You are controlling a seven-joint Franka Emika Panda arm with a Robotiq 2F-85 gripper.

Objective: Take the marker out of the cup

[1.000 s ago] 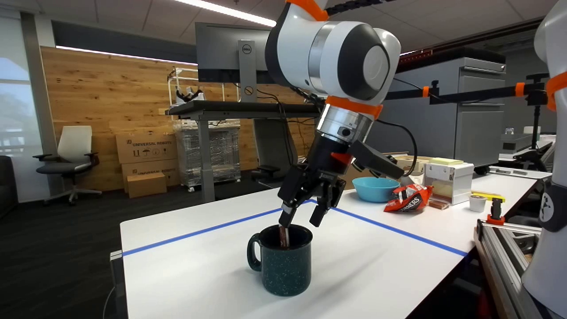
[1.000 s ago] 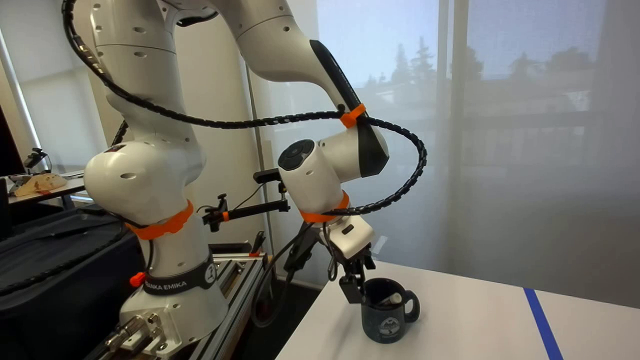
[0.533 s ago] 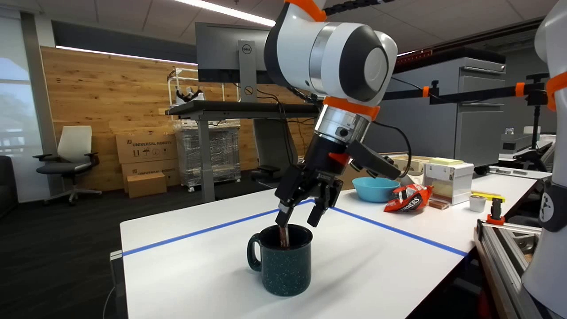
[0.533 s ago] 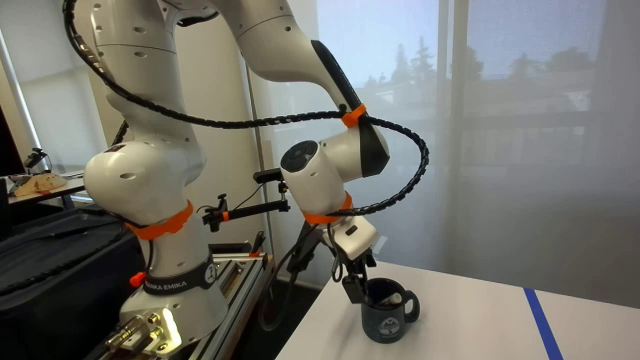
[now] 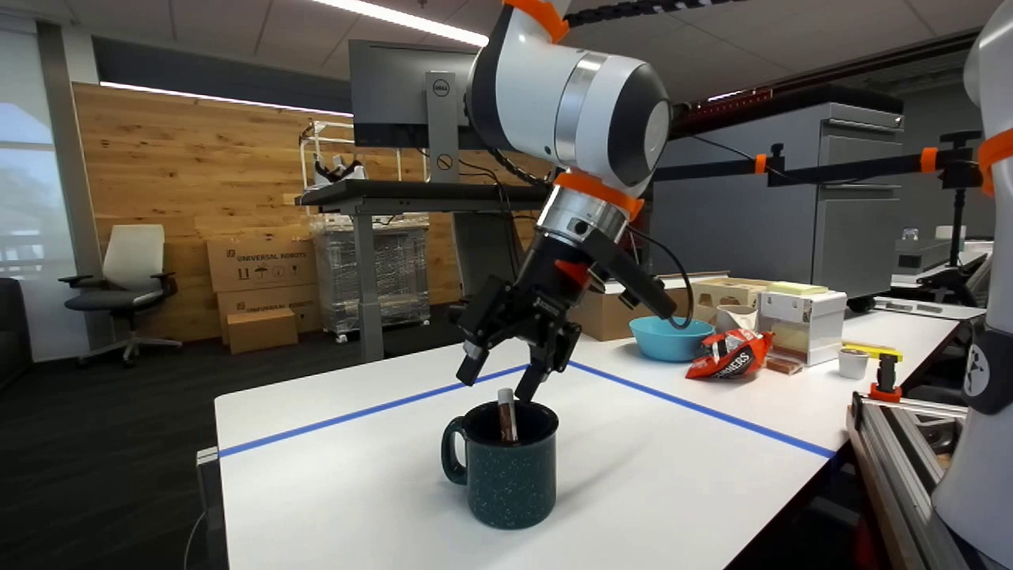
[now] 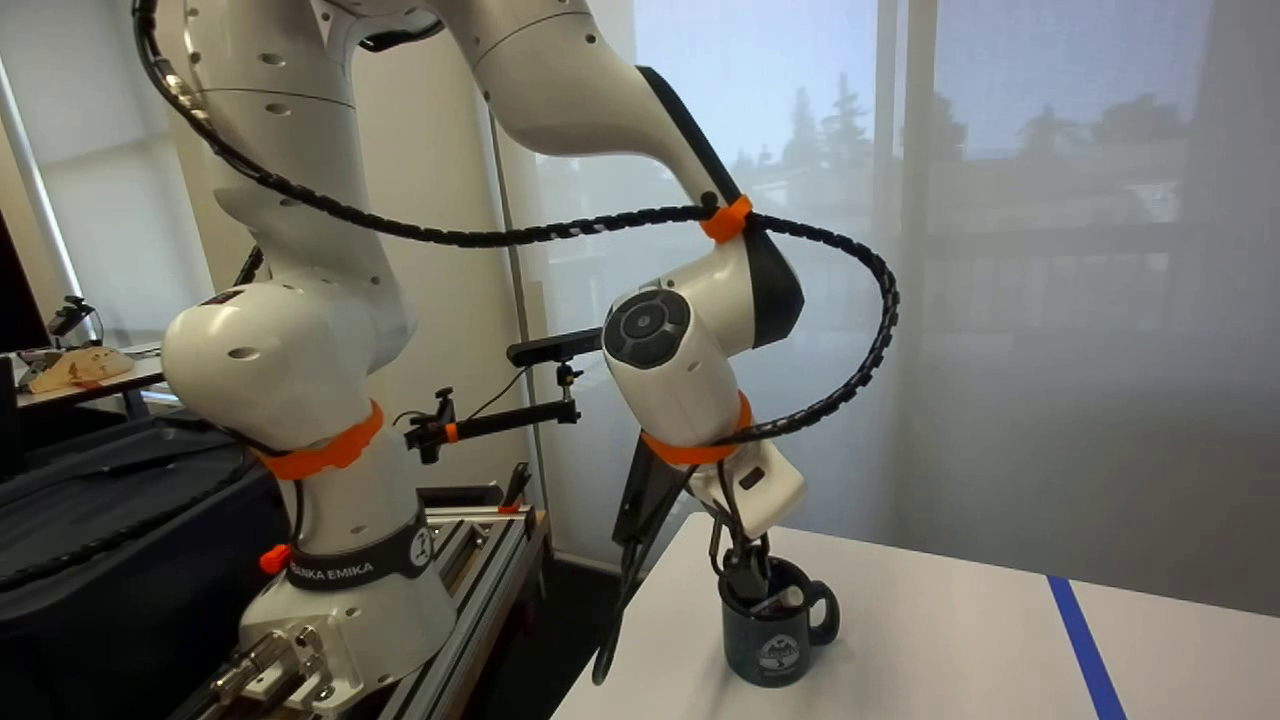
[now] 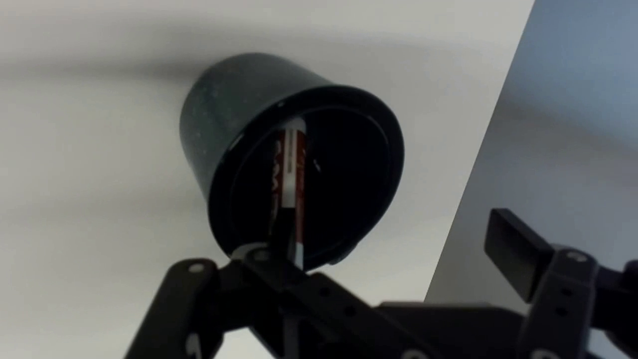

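- The tool [image 5: 497, 386] is spread, its jaws well apart, tips pointing down at a slant over the cup [image 5: 511, 484].
- The cup is upright on the bench [image 5: 340, 483], below the tool; its handle [image 6: 826, 613] lies on the side away from the base [image 6: 345, 610].
- In the cup, below the tool, is the marker [image 5: 507, 419]: tilted, reddish-brown barrel down inside, pale end just above the rim in an exterior view, near the tips.
- In the wrist view the marker slants across the cup's dark inside. One finger [image 7: 284, 227] is in front of it and covers part of it; whether they touch, I cannot tell.
- The other finger [image 7: 518, 252] shows well apart from the cup, past the bench edge as that view sees it.
- In an exterior view the cup's pale badge [image 6: 779, 653] faces out below the tool, which overlaps the mouth; I cannot tell if a tip dips inside.
- Well apart from the tool is the light-blue bowl [image 5: 671, 339], seen too edge-on to tell its contents.
- Farther from the tool than the bowl, the red bag [image 5: 732, 354] overlaps it in view.
- Farther still from the tool, the white box [image 5: 802, 321] carries a yellow pad [image 5: 797, 288]; near it is a small white tub [image 5: 853, 364], its contents unclear.
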